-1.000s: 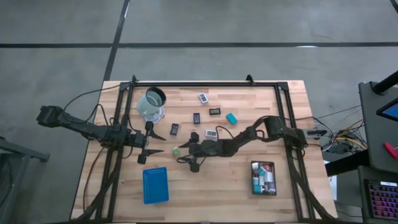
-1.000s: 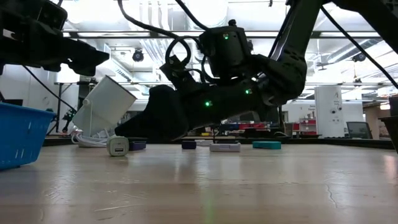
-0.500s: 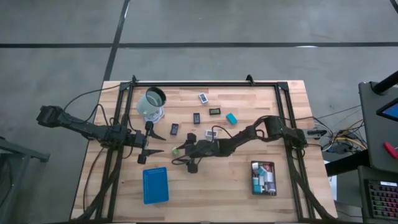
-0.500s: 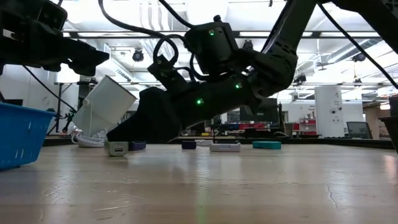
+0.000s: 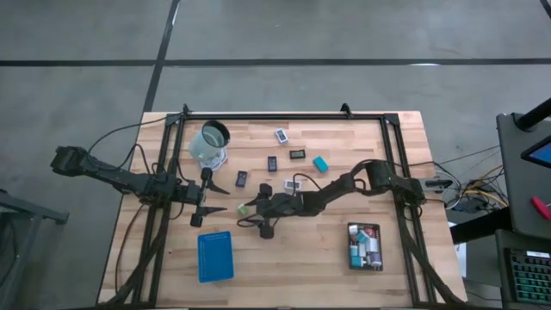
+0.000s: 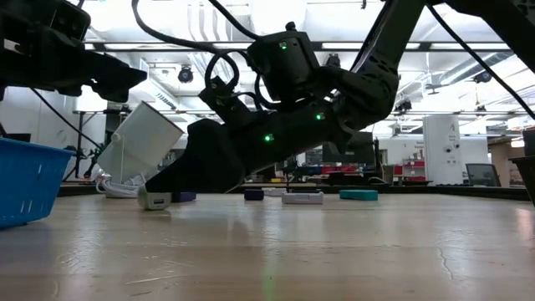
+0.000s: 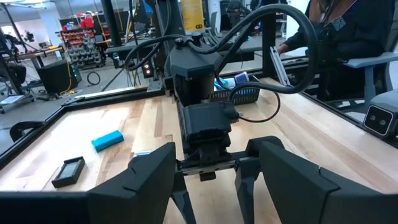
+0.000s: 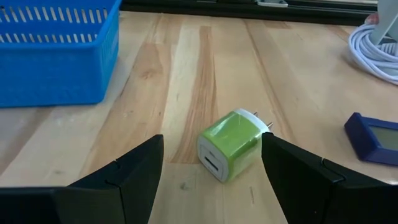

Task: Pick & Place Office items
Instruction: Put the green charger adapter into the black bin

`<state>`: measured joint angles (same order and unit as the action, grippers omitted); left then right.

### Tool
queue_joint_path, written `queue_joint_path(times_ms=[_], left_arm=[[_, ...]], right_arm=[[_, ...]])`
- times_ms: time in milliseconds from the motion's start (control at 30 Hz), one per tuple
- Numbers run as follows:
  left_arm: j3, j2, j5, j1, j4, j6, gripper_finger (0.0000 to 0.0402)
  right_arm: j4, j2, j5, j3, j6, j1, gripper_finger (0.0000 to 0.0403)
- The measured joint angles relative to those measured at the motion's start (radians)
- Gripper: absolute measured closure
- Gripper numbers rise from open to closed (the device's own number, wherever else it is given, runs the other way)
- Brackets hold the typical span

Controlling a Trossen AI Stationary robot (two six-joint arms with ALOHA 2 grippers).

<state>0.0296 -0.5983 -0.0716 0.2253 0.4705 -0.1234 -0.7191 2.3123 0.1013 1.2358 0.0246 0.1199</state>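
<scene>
A small green-and-white block (image 8: 231, 144), one of the office items, lies on its side on the wooden table (image 5: 301, 250). In the right wrist view it sits between my right gripper's open fingers (image 8: 143, 168), with no touch that I can see. My right gripper (image 5: 253, 213) slants down low at the table's middle, beside that block (image 5: 244, 207). My left gripper (image 5: 219, 195) hangs open at the table's left, holding nothing. Other items lie farther back: a teal one (image 5: 320, 164), a white one (image 5: 293, 184) and dark flat ones (image 5: 272, 163).
A blue tray (image 5: 214, 256) stands near the front left, close to the green block. A black tray (image 5: 365, 247) holding several items sits at the front right. A pale grey-green cup (image 5: 209, 142) leans at the far left over a white cord (image 8: 373, 50).
My right gripper has tipped lower and reached toward the table's left, and its open fingers now stand on either side of the green block. The block has stayed where it was.
</scene>
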Motion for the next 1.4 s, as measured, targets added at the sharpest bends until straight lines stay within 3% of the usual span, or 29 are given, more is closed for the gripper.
queue_joint_path(times_ms=[767,1400], left_arm=[[0.0,0.0,0.0,0.0,0.0,0.0,0.0164],[0.0,0.0,0.0,0.0,0.0,0.0,0.0164]], right_arm=[[0.037,-0.001,0.003,-0.001,0.029,-0.013,0.0156],[0.043,-0.002,0.009,-0.001,0.03,-0.016,0.0224]])
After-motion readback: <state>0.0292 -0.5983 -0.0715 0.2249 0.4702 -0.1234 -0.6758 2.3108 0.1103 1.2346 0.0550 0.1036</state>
